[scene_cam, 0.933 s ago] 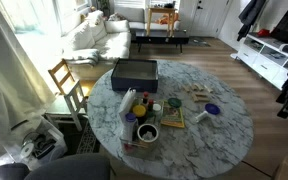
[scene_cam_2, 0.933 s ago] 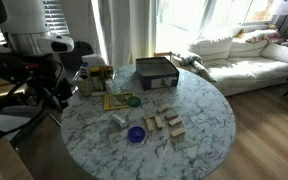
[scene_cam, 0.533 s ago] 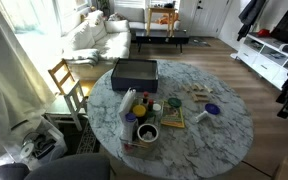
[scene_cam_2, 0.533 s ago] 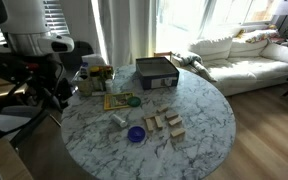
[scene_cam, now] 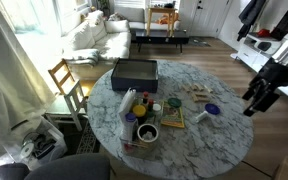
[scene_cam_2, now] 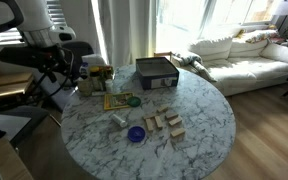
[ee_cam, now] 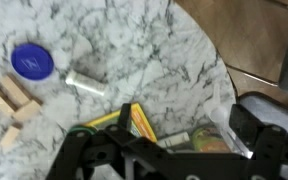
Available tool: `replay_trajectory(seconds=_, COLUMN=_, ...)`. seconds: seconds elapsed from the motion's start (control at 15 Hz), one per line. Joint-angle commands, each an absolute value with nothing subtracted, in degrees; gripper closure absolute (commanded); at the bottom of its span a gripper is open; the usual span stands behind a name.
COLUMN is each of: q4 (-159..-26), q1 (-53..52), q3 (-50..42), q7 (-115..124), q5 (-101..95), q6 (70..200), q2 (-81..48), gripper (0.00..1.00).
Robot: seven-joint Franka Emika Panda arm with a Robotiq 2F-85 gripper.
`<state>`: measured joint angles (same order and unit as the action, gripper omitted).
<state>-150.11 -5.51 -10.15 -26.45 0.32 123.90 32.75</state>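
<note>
The round marble tabletop (scene_cam: 222, 138) fills the middle of both exterior views. The arm (scene_cam: 274, 72) leans in from its right side and ends in the hand (scene_cam: 250, 108), which hangs in the air by the rim, well apart from everything on the marble. The jaws stand spread as wide as they go, with nothing between them and nothing touched. On the far side lies a dark box (scene_cam: 134, 72), and at the near left stands a cluster of bottles and cups (scene_cam: 139, 118). Just right of that cluster the yellow pad (scene_cam: 172, 118) lies flat. In the wrist view the pad (ee_cam: 141, 122) shows low in the picture, in the gap between the black fingers (ee_cam: 84, 150). Further along lie a few wooden blocks (ee_cam: 9, 102), a blue lid (ee_cam: 32, 62) and a short pale tube (ee_cam: 84, 82), the tube near the pad but apart from it. As a judgement, the approach goes best if the hand carries enough height to pass over the rim and the jaws are left wide. It should be lined up square with one edge of the pad. The pad lies flush on the marble, so a slow descent onto an edge suits it better than a drop onto its face. The path should steer between the tube and the cups without brushing either.
</note>
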Motion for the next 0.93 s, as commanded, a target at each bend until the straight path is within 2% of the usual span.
replay_trajectory(seconds=0.0, q4=-145.4, q1=-13.7, q3=-7.4, q7=-31.0, q5=7.1, q6=134.1, q2=22.4, gripper=0.0)
replay_trajectory(seconds=0.27, q4=-136.5, q1=-20.2, q3=-3.9, q7=-38.1, q5=12.8, q6=139.6, q2=9.4, gripper=0.0)
replay_trajectory(seconds=0.6, q4=-122.3, q1=-18.2, q3=3.5, q7=-45.7, q5=16.8, q6=138.5, q2=-4.9, gripper=0.0)
replay_trajectory(seconds=0.67, q4=-127.9, q1=-16.9, q3=4.6, q7=-41.6, q5=14.8, q6=139.2, q2=1.0, gripper=0.0)
replay_trajectory(seconds=0.87, q4=-123.0, q1=-15.8, q3=6.4, q7=-42.8, q5=14.7, q6=139.4, q2=-4.5, gripper=0.0)
